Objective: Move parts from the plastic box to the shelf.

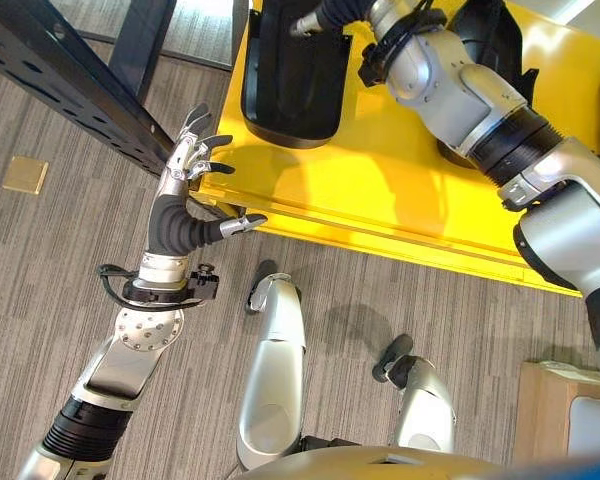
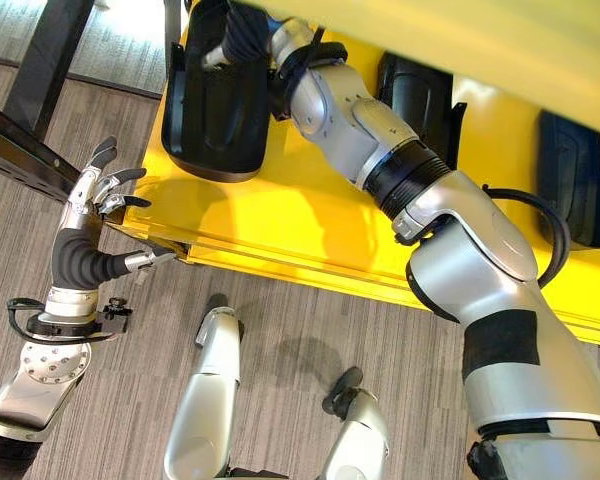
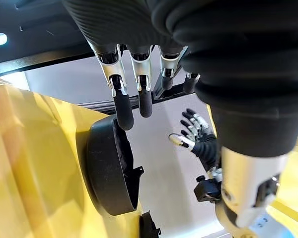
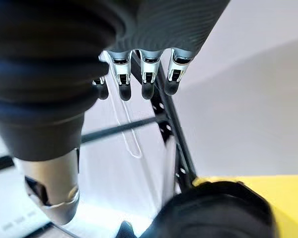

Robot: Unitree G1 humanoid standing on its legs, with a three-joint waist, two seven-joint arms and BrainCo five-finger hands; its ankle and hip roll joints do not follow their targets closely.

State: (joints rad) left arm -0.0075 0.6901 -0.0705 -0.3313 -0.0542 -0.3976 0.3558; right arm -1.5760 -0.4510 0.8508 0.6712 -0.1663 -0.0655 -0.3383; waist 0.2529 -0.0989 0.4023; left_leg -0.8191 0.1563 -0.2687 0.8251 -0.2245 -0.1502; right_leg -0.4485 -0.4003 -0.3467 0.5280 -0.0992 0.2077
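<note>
The yellow shelf [image 1: 380, 190] is a flat yellow board that lies in front of the robot; three black parts are on it; the biggest black part [image 1: 295, 80] sits at the shelf's far left end, close to the left edge; a second black part [image 2: 415, 95] lies further along the shelf toward the right; a third black part [image 2: 570, 180] lies near the shelf's right end, well apart from the big one.

The right hand [image 2: 228, 42] is reached far across the shelf and is up over the top end of the biggest black part; I cannot tell from the eye views if it touches the part; in the right wrist view its fingers [image 4: 122, 84] hang straight and loose, and they hold nothing.

The left hand [image 1: 183, 180] is at the shelf's near left corner, just beside the edge; its fingers [image 1: 196, 122] are spread wide and straight, and the thumb sticks out along the shelf's front edge; it holds nothing.

A dark metal beam [image 1: 70, 80] with holes runs on a slant off the shelf's left side; a small tan square [image 1: 25, 175] lies on the striped floor [image 1: 40, 300], well off to the left of the shelf.
</note>
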